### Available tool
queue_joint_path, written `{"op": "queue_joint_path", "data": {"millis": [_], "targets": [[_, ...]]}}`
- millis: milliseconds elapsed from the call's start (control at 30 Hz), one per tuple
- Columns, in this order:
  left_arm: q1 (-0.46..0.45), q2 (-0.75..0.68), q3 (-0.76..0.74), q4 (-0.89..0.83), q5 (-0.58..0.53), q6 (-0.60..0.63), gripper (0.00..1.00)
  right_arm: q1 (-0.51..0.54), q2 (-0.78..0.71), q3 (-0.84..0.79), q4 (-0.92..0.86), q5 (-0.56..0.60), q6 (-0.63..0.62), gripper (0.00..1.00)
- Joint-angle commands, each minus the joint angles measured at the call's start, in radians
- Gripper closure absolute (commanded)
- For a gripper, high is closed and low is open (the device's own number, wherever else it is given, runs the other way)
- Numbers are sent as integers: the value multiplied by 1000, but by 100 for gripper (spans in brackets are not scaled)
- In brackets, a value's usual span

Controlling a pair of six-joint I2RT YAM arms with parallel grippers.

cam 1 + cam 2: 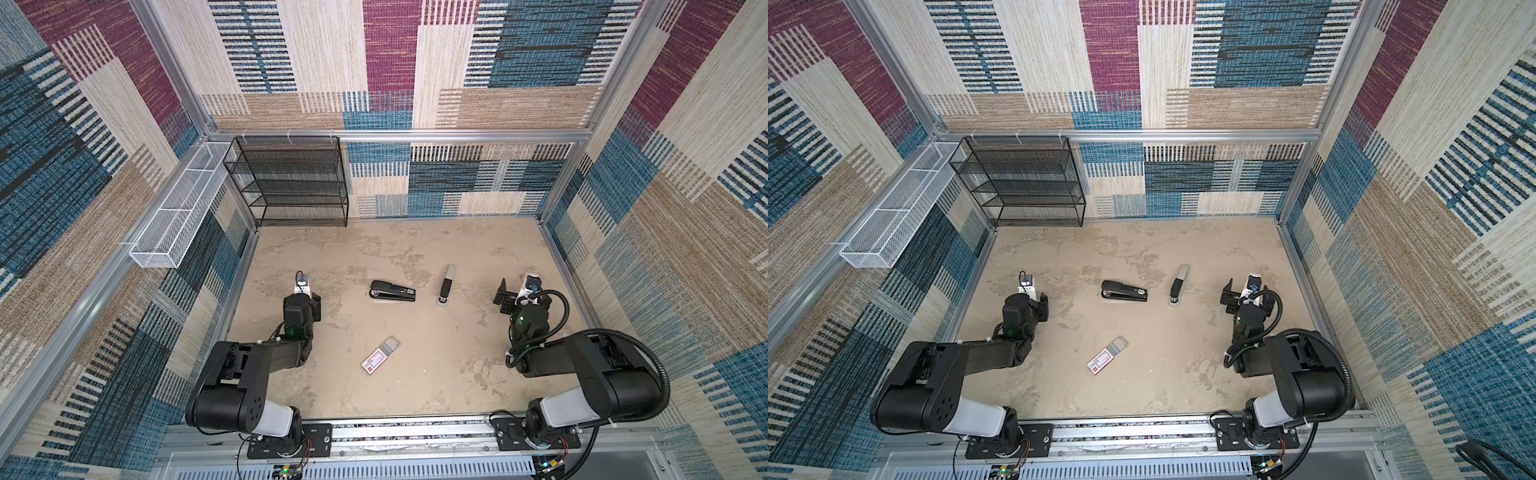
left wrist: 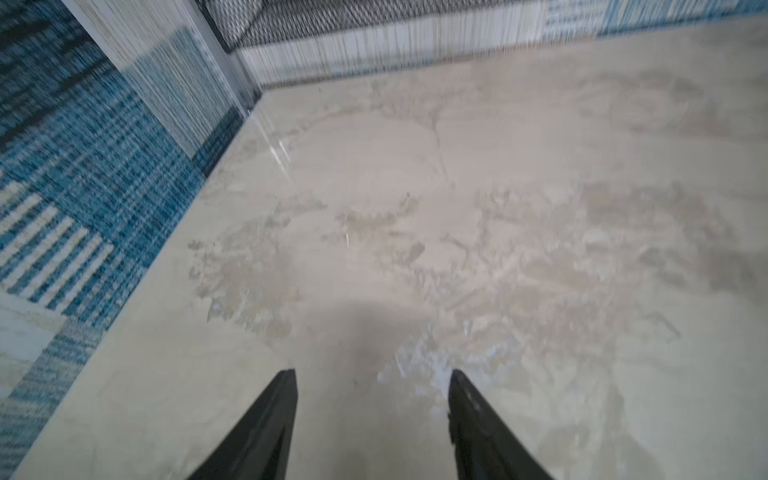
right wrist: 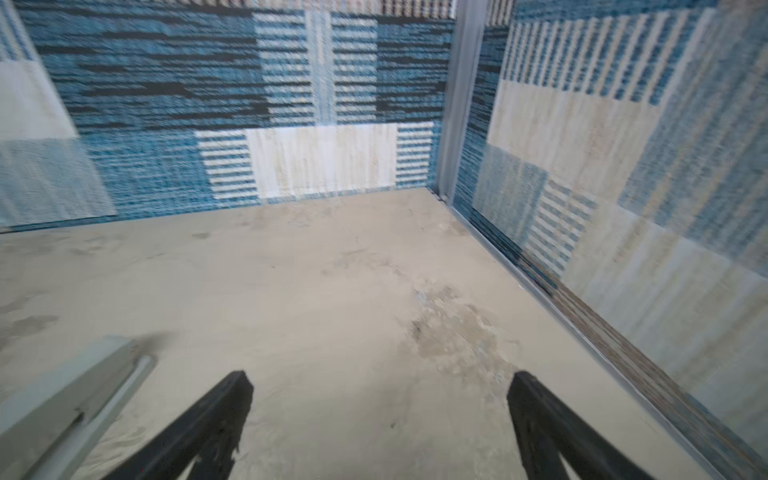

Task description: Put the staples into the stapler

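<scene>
Fingers (image 3: 216, 419) apart (grey stapler (image 3: 62, 407) beside)

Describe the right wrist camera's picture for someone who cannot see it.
The open, empty right tool hangs over the beige table, facing a corner of blue-patterned walls. The end of a grey stapler shows beside one of its fingers.

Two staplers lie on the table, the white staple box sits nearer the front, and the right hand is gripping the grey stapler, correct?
Not quite. The right hand grips nothing: the right wrist view shows its fingers wide apart above the bare table, with the grey stapler lying outside them, untouched. The rest is right.
</scene>
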Motion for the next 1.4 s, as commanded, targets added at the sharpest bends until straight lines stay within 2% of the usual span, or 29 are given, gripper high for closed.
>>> {"op": "queue_joint_path", "data": {"millis": [0, 33, 67, 100, 133, 167, 233, 300, 1000, 1067, 1167, 1233, 1267, 1300, 1367], "targets": [[17, 7, 43, 14, 83, -23, 37, -37, 13, 13, 73, -200, 26, 0], [41, 4, 71, -78, 114, -46, 2, -37, 10, 50, 0, -194, 30, 0], [47, 33, 56, 9, 110, -36, 1, -33, 39, 23, 104, -185, 18, 0], [45, 32, 44, 55, 100, -36, 1, -29, 16, 29, 49, -178, 23, 0], [41, 3, 45, -15, 92, -48, 1, -31, 14, 46, 14, -180, 27, 0], [38, 2, 47, -17, 89, -47, 1, -31, 25, 31, 63, -178, 19, 0], [38, 29, 30, 71, 82, -33, 1, -31, 19, 36, 40, -183, 21, 0], [39, 17, 54, -4, 83, -43, 1, -31, 16, 40, 26, -185, 23, 0], [41, 22, 45, 25, 82, -45, 1, -43, 17, 39, 31, -223, 23, 0], [48, 20, 36, 36, 4, -87, 1, -43, 18, 41, 28, -222, 22, 0], [60, 30, 64, -10, 40, -85, 0, -42, 21, 50, 16, -221, 20, 0], [64, 8, 15, 53, 10, -104, 1, -42, 12, 35, 31, -212, 26, 0], [71, -7, -34, 127, 12, -119, 0, -42, 4, 21, 51, -143, 53, 0], [81, -12, -66, 176, 29, -127, 1, -45, -5, 5, 70, -145, 61, 0], [84, 20, 7, 102, 71, -106, 1, -41, 25, 48, 25, -169, 35, 0]]}}
